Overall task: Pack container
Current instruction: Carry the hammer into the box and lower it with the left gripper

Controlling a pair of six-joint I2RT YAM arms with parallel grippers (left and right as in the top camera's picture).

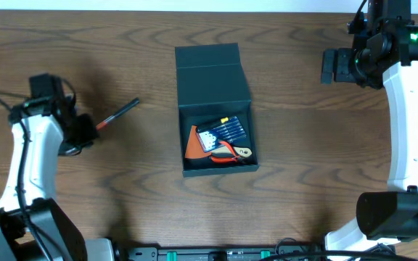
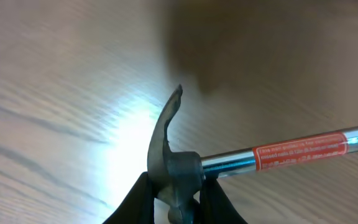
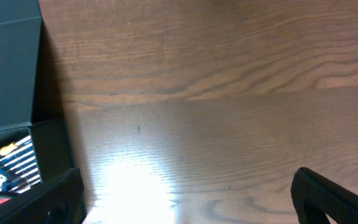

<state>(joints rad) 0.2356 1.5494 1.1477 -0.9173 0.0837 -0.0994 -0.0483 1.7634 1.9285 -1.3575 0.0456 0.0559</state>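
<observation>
The dark teal container (image 1: 215, 80) stands open at mid-table, its flap lid folded back. Inside lie an orange piece, a pack of screwdrivers (image 1: 222, 132) and red-handled pliers (image 1: 228, 154). My left gripper (image 1: 84, 130) is shut on the head of a hammer (image 1: 123, 109), left of the container. In the left wrist view the fingers (image 2: 178, 202) clamp the grey claw head (image 2: 166, 143), and the steel shaft with a red label runs to the right. My right gripper (image 1: 329, 66) is open and empty, to the right of the container. The right wrist view (image 3: 188, 199) shows the container (image 3: 8, 68) at its left edge.
The brown wooden table (image 1: 318, 159) stretches around the container. The right arm's white links (image 1: 412, 130) stand along the right edge, and the left arm (image 1: 20, 174) along the left edge.
</observation>
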